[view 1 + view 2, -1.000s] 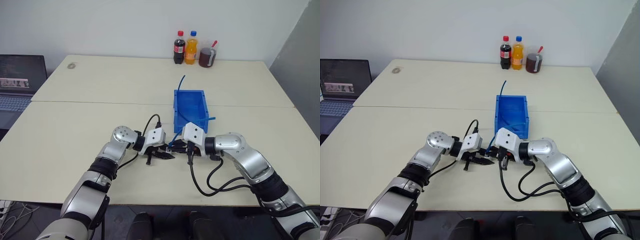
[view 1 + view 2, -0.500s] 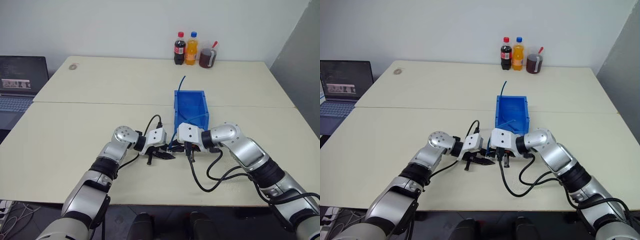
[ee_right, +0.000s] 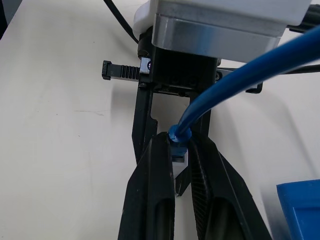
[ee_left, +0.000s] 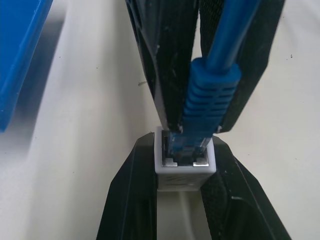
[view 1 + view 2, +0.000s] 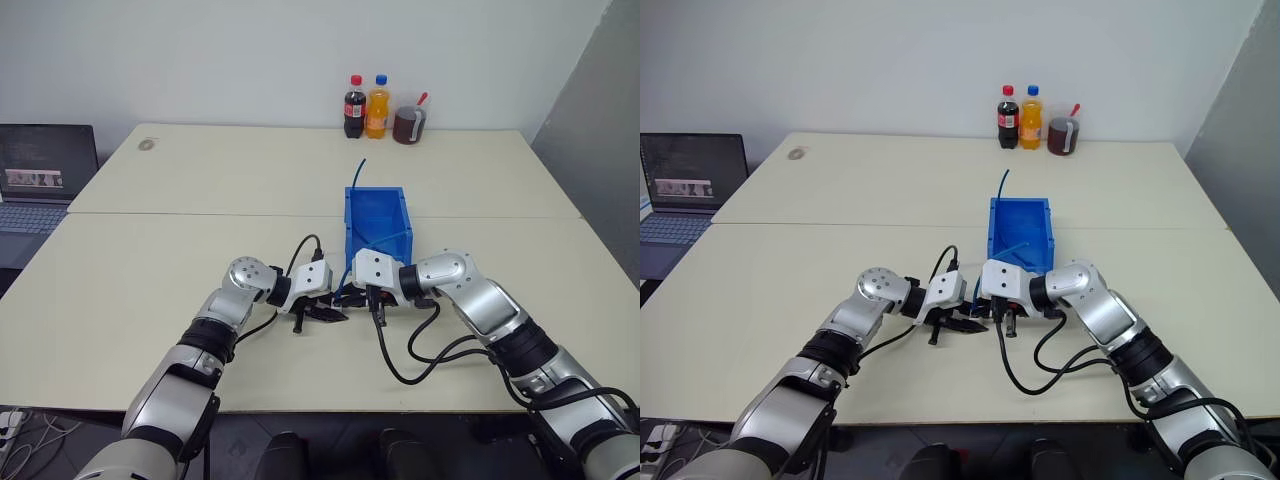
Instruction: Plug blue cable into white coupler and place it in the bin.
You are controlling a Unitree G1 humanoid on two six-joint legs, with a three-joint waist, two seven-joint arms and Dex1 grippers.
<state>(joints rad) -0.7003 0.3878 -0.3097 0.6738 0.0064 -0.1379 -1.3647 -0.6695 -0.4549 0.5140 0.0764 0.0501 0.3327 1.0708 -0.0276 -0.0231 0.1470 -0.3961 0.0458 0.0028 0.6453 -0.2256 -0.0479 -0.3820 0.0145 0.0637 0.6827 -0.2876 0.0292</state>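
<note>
While the two hands meet low over the cream table [image 5: 150, 290], just in front of the bin [image 5: 378, 215], you have the white coupler [image 4: 184, 167] pinched between the two black fingers of the left hand [image 4: 184, 200], and the right hand [image 3: 181, 150] is pressed together on the ribbed boot of the blue cable [image 4: 210, 100]. In the left wrist view the plug sits in the mouth of the coupler's socket; whether it has latched you cannot tell. Expect both parts to weigh almost nothing. The coupler is a tiny, hard, smooth plastic block, likely to twist or pop out of a pinch if pushed off-axis, so keep your hold on its flat sides with the socket facing the plug. The cable is thin and floppy and will buckle if you push from farther back, so hold it at the stiff boot right behind the plug, as you do now. Its clear plug and latch tab are probably brittle; press straight in. A second blue cable [image 5: 360, 170] pokes up from the bin's far end; bottles [image 5: 366, 105] stand close together at the back.
</note>
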